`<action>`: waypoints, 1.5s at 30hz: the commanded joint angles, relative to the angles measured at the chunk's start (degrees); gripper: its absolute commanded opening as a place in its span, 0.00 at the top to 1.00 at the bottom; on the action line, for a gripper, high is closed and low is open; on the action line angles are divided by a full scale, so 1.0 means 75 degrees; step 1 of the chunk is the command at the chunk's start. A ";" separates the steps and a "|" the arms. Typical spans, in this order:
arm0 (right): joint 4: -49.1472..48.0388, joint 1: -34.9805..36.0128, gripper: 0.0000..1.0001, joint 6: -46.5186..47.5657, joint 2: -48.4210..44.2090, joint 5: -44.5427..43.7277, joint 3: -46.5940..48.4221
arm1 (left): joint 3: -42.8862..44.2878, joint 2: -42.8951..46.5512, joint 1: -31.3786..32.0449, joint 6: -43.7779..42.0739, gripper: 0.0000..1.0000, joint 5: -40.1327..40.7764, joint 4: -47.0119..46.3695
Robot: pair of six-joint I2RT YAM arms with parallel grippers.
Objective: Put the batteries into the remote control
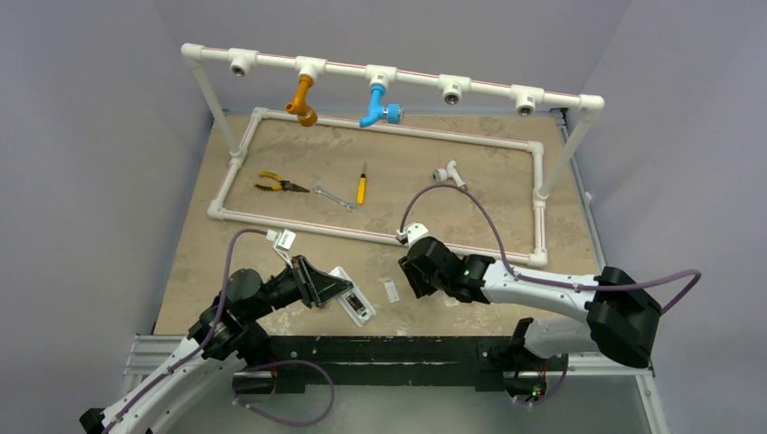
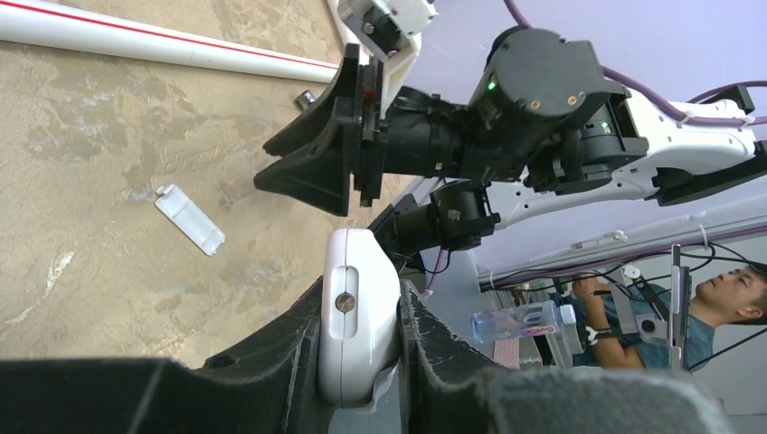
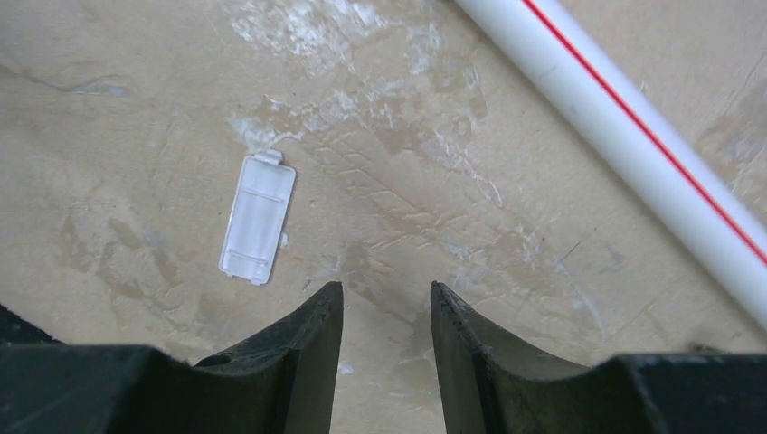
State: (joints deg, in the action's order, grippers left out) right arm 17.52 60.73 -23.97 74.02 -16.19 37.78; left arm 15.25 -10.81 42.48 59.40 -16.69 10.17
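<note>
left gripper (image 2: 360, 303): clamped tight on the white oblong plastic remote control (image 1: 355, 305), which sits at about 7 o'clock on the table in the top view, dark bay turned up.
right gripper (image 3: 387, 294): jaws standing partway apart, nothing pinched, hung low over bare tabletop.
small flat white plastic cover (image 3: 258, 217): laid flat at 10 o'clock of the right fingertips, and at 3 o'clock of the remote from above.
batteries: one tiny dark grey stub (image 2: 305, 98) is seen by the white red-striped pipe (image 3: 615, 108) in the left wrist view (probably one of them, can't be called for sure). The other isn't found.
step in hand: a battery is to be fetched, by the look of it. It should be pinched across its middle and carried level, with the bay held square to the approach. Polarity ought to be checked before it's pressed in.
count: one remote, one cover, one likely battery, two grippers, one pair of yellow-handled pliers (image 1: 274, 184), one silver wrench (image 1: 335, 197), one yellow-handled screwdriver (image 1: 362, 185).
</note>
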 commanded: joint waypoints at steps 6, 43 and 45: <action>-0.0790 -0.0311 0.56 0.5361 -0.1079 0.2725 0.0071 | 0.0160 0.0152 -0.0038 -0.0009 1.00 0.0004 -0.0093; -0.1258 -0.1540 0.85 0.8879 0.1975 0.6119 0.1307 | 0.0089 0.0424 -0.0038 -0.0015 1.00 0.0119 0.0226; -0.1227 -0.1557 0.85 0.8890 0.2027 0.6130 0.1342 | 0.0088 0.0422 -0.0039 -0.0022 1.00 0.0117 0.0214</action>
State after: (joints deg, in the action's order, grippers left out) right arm 8.67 49.54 41.65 89.12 28.10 45.08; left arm 15.25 -8.23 42.48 59.40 -15.99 13.06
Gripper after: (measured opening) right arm 0.156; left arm 0.254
